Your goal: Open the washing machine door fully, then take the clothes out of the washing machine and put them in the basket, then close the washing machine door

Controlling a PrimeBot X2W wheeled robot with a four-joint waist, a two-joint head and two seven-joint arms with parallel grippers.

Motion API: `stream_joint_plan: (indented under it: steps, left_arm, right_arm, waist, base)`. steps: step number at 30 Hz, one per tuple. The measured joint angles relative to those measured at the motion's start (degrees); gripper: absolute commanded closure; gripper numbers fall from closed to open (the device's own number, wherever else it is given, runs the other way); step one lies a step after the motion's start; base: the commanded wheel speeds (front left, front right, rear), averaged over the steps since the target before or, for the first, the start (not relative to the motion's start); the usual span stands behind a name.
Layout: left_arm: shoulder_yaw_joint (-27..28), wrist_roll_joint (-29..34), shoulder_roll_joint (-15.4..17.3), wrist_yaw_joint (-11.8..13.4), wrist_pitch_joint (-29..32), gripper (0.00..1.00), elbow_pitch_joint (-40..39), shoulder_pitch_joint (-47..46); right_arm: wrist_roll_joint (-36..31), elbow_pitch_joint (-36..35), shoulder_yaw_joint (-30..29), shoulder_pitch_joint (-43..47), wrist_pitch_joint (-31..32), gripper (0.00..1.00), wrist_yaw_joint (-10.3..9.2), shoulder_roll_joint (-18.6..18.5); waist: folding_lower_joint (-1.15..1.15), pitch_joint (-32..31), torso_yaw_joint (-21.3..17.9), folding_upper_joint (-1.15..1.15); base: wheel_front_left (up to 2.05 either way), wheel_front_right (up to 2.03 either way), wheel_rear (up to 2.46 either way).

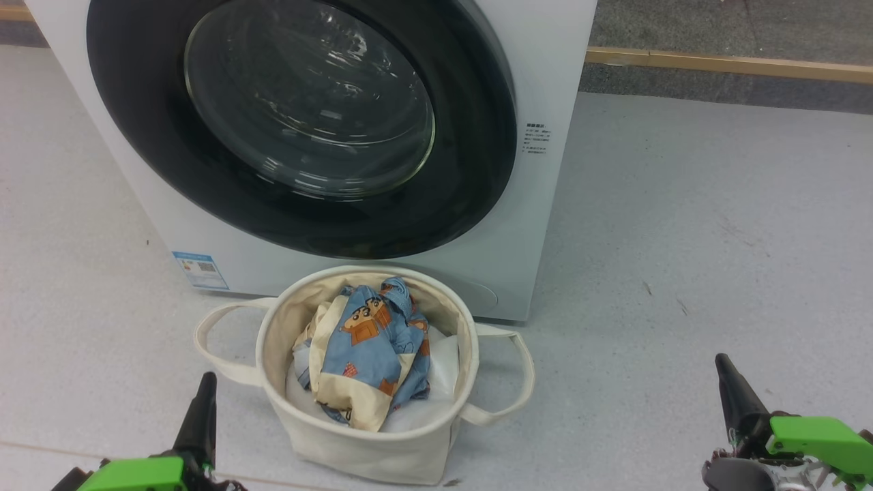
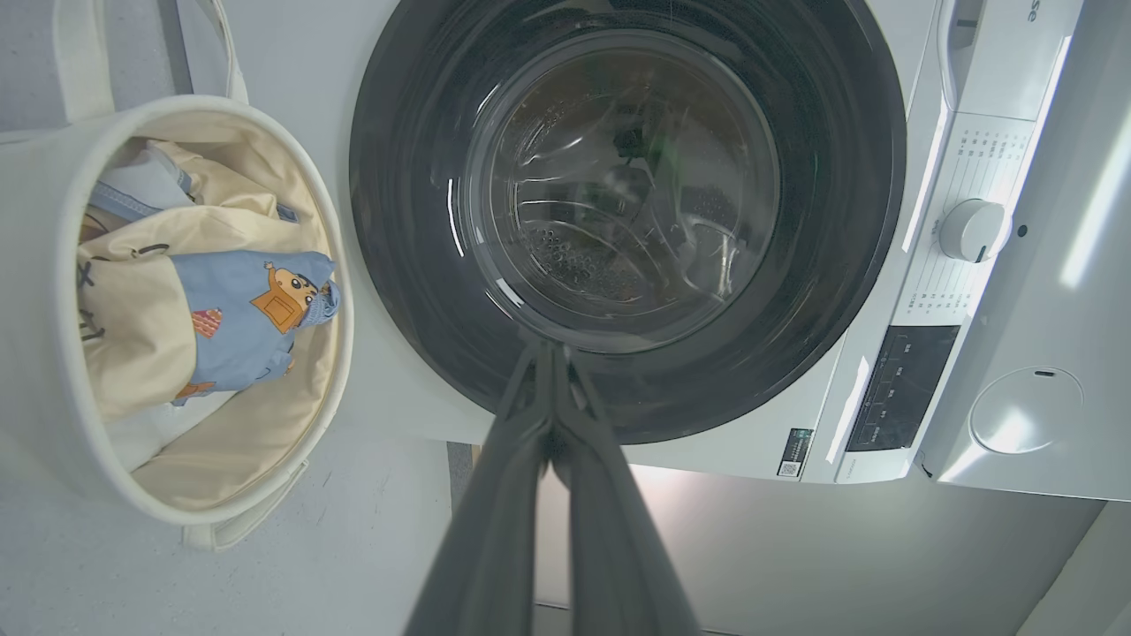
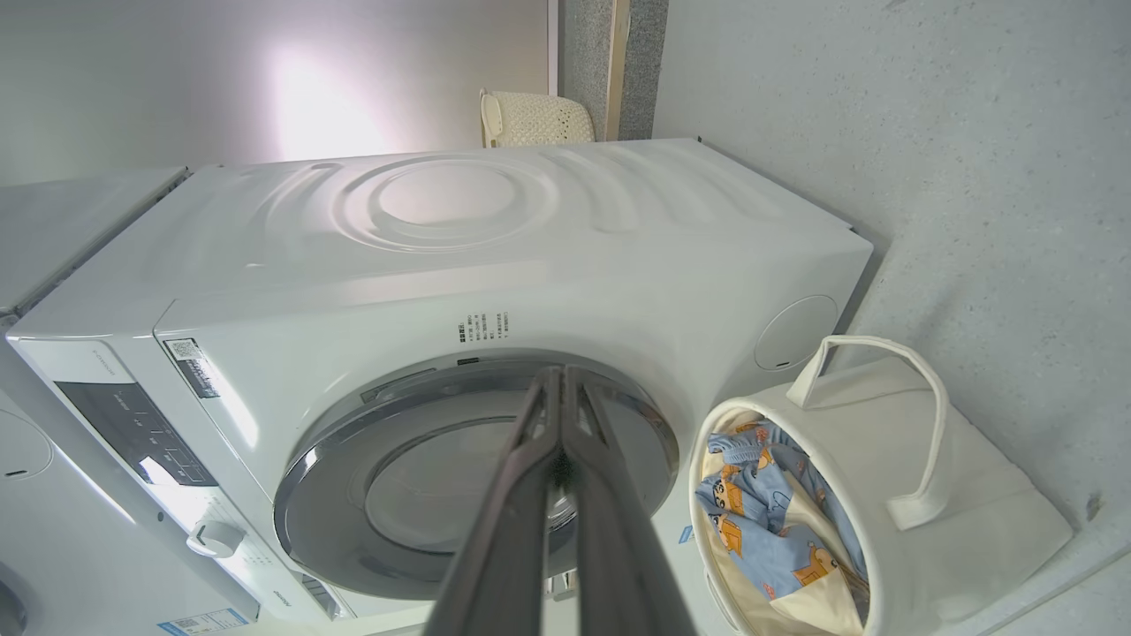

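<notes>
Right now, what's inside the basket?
The basket holds the clothes: crumpled blue bear-print fabric with cream panels, resting on white stuffing. The basket's bottom and anything beneath the pile are covered.

A pale grey speckled floor (image 1: 689, 225) spreads wide; a light wooden strip (image 1: 730, 65) runs along its far edge; a cream lattice hamper (image 3: 535, 119) stands against a white wall (image 3: 177, 79); a white appliance (image 2: 1060, 309) bears a round cap.

Glossy black door ring (image 1: 136, 136), clear glass, canvas basket (image 1: 382, 450), printed cloth (image 1: 368, 348)
</notes>
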Motion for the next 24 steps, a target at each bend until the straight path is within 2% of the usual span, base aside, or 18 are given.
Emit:
stream_joint_plan:
  steps: [24]
  left_arm:
    - [0.0, 0.0, 0.0, 0.0, 0.0, 1.0, 0.0, 0.0]
  right_arm:
    - [0.21, 0.0, 0.29, -0.01, -0.07, 1.0, 0.0, -0.26]
  waist:
    - [0.0, 0.0, 0.0, 0.0]
  base:
    - [0.0, 0.0, 0.0]
